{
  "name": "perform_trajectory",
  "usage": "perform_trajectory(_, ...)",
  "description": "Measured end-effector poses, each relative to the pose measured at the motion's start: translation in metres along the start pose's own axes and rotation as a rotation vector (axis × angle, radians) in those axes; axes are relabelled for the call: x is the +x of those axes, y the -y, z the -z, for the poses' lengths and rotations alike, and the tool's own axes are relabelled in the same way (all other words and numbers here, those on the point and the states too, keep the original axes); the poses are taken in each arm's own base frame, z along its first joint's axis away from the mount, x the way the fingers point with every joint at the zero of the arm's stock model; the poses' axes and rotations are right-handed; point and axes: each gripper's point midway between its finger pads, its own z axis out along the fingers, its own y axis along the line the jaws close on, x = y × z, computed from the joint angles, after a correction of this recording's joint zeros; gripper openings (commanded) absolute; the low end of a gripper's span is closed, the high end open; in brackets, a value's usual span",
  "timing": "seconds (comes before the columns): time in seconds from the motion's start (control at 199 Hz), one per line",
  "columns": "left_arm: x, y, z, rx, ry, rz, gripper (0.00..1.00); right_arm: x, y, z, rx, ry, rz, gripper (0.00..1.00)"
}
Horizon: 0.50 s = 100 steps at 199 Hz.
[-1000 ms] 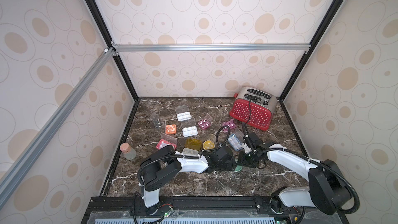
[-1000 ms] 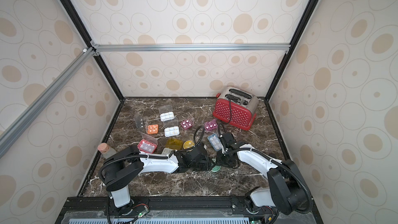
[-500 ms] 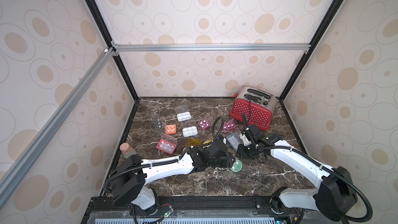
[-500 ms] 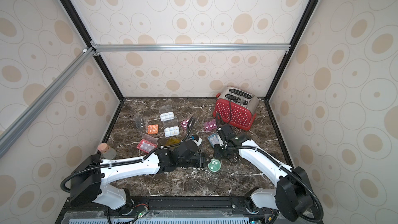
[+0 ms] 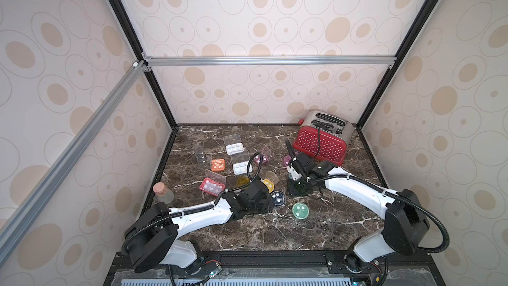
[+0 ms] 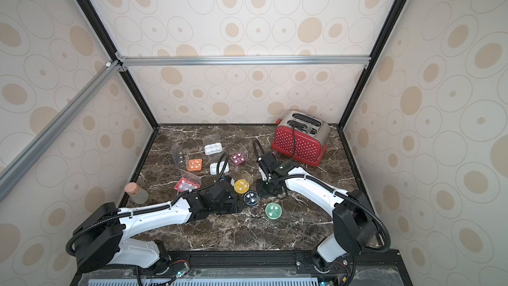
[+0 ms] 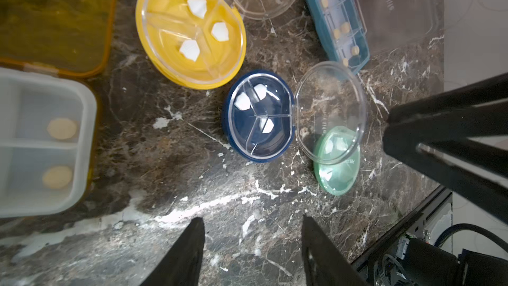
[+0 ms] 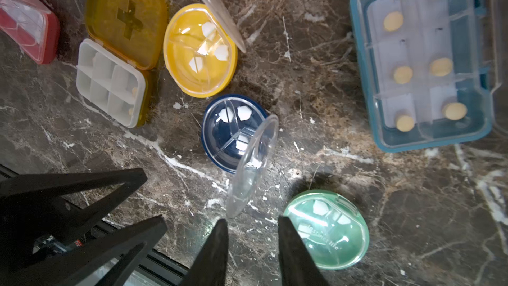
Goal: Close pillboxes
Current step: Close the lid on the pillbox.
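Note:
A navy round pillbox point(image 7: 258, 116) point(image 5: 278, 198) lies with its clear lid point(image 8: 253, 166) standing open. Beside it lies a green round pillbox point(image 8: 327, 229) point(image 6: 273, 210) with its lid down. A yellow round pillbox point(image 7: 189, 28) and a blue rectangular one point(image 8: 423, 64) have their lids up. My left gripper point(image 7: 253, 221) point(image 5: 270, 203) is open over bare marble just short of the navy box. My right gripper point(image 8: 251, 224) point(image 5: 298, 188) hovers between the navy lid and the green box, jaws narrow but open, holding nothing.
A white square pillbox with an amber lid point(image 8: 121, 59) and a red one point(image 8: 27, 28) lie open to the left. More open pillboxes point(image 5: 234, 147) sit further back. A red toaster point(image 5: 321, 144) stands at the back right, a corked jar point(image 5: 162, 192) by the left wall.
My right gripper has drawn back off the green pillbox, which now lies uncovered, and its jaws have narrowed. My left arm has drawn back to the left, its gripper still near the navy box.

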Motion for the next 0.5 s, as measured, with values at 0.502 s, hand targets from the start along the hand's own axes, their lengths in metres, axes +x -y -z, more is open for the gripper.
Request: perform_trajectory(0.502, -0.004, -0.025, -0.023, -0.066, -0.016, 0.004, 0.49, -0.004, -0.007, -0.005, -0.002, -0.004, 0.014, 0.26)
